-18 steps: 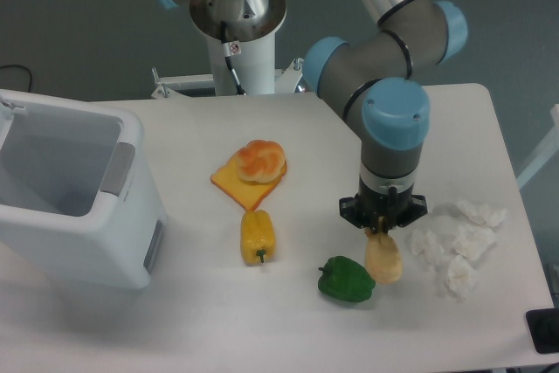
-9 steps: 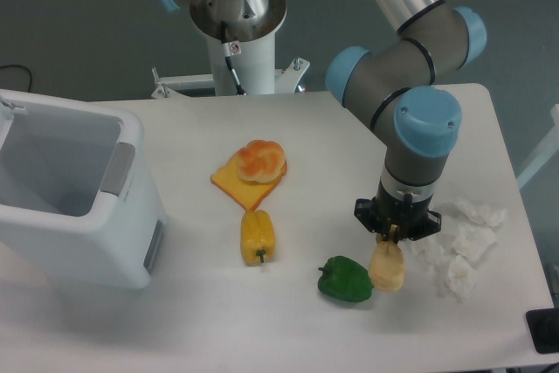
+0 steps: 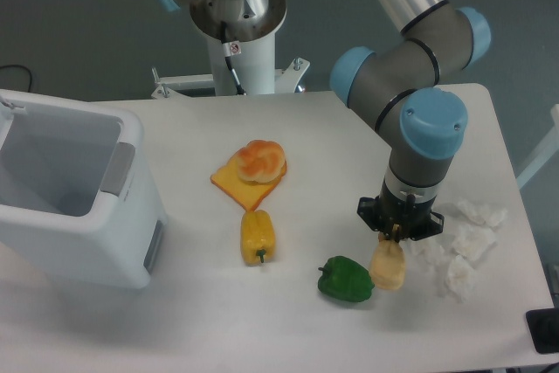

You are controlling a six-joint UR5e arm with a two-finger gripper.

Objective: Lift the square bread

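The square bread (image 3: 389, 268) is a small pale yellow-tan loaf held above the white table, just right of the green pepper (image 3: 346, 279). My gripper (image 3: 398, 235) points straight down right over the bread. Its dark fingers sit at the bread's top end, which reaches up between them. The fingertips are closed on the bread and hold it.
A yellow pepper (image 3: 258, 235) lies left of the green one. A round orange-swirled bun (image 3: 261, 160) sits on a flat orange slice (image 3: 239, 185). Crumpled white paper (image 3: 461, 242) lies close to the right of the bread. A white bin (image 3: 65, 198) stands at the left.
The arm has moved to the right and slightly toward the front edge. The bread has shifted a little the same way, staying under the gripper.
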